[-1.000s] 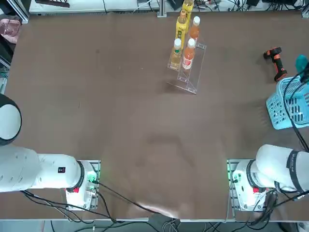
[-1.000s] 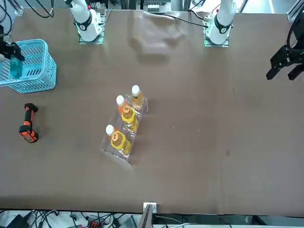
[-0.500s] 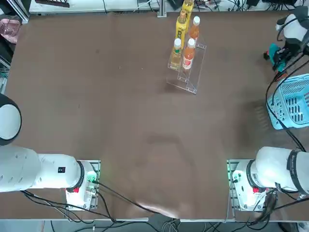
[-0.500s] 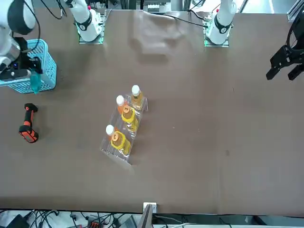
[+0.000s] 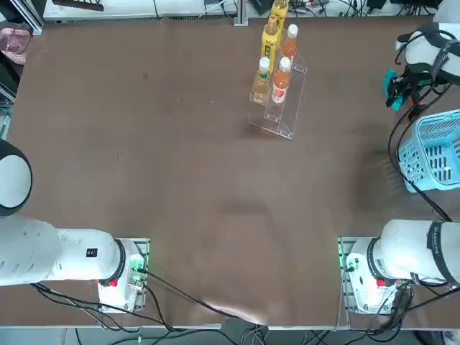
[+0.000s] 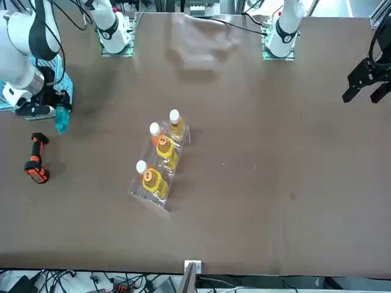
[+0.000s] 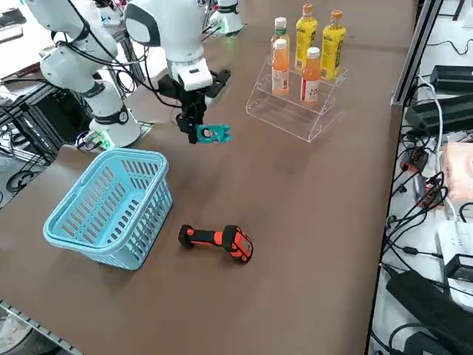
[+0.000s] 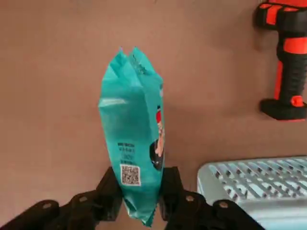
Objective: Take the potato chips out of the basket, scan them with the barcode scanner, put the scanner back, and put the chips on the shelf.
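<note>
Potato chips [image 7: 213, 134] now clear of basket [image 7: 111, 205]

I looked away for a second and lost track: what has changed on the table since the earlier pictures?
The right gripper, shut on the narrow teal-blue chips packet, has carried it from above the light blue lattice basket out over the bare table, toward the shelf side. The black and orange barcode scanner, the basket and the clear acrylic shelf with its drink bottles stayed put.
</note>
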Tool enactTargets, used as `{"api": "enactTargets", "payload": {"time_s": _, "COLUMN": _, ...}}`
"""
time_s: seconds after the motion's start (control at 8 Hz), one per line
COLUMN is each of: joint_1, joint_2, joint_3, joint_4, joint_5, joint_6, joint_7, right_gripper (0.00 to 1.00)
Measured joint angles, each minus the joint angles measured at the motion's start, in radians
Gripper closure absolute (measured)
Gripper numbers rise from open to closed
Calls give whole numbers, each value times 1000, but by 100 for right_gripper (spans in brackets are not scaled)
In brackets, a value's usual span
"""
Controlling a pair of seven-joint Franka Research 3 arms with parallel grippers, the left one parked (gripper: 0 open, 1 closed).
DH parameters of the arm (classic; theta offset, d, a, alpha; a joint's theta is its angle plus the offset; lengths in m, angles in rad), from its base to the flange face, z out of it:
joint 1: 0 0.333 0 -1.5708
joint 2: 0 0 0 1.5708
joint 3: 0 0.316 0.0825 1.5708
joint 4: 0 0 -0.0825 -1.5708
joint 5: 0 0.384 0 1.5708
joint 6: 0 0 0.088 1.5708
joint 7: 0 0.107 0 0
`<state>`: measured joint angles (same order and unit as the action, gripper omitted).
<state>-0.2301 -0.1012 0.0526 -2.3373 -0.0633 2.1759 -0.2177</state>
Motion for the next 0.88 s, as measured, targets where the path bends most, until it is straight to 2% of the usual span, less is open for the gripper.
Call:
{"api": "enactTargets", "payload": {"time_s": 0.5, "joint_1": 0, "joint_2": 93, "joint_3": -1, "joint_4": -88, "joint_5": 70, "joint_6": 176, "joint_7": 8, "right_gripper": 61}}
{"api": "enactTargets", "payload": {"time_s": 0.88, "joint_1": 9, "joint_2": 164, "joint_3": -1, "joint_4": -90, "joint_5": 129, "joint_6": 209, "joint_7": 9, "right_gripper": 61}}
